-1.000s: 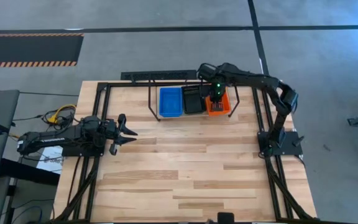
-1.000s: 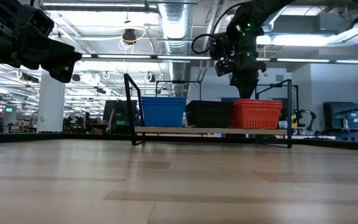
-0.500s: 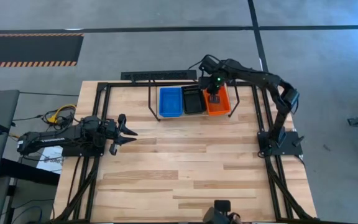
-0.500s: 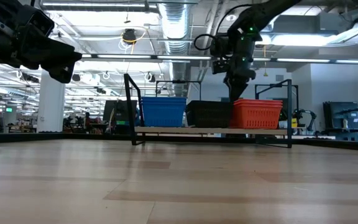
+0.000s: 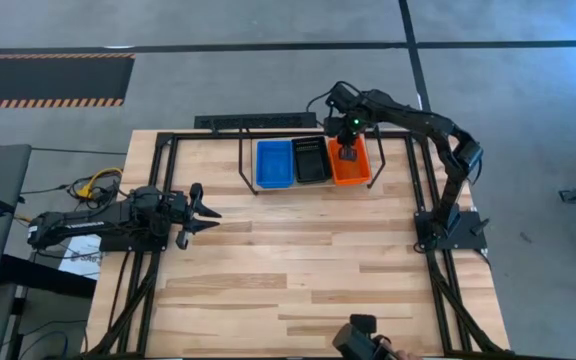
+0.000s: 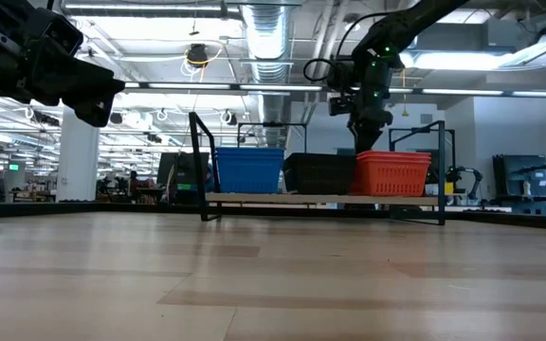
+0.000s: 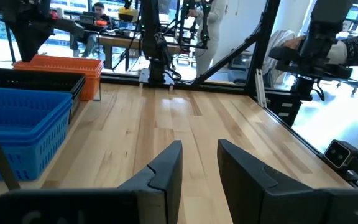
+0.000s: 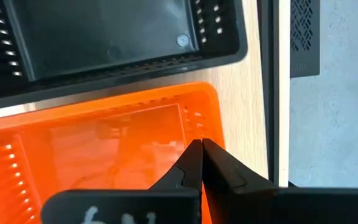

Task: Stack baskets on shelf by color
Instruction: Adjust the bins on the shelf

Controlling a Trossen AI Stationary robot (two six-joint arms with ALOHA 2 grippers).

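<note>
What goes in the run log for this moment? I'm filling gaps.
right gripper: shut, empty, above orange baskets | left gripper: idle, left table side | shelf: blue, black, orange stacks

Floor: grey concrete (image 5: 268,85) around the table, crossed by dark seams.
Hazard mat: black strip with orange-striped edges (image 5: 48,78) on the floor at about 10 o'clock from the table.
Tabletop: pale wooden planks (image 5: 298,270), black frame rails along its sides.
Cables: yellow and orange coil (image 5: 96,185) off the table's 9 o'clock edge.
Ceiling: exposed silver duct (image 6: 263,33) and pipes, long strip lights (image 6: 444,62).
Column: white pillar (image 6: 77,166) at the far left.
Far room: desks and monitors (image 6: 519,175) at the right.
</note>
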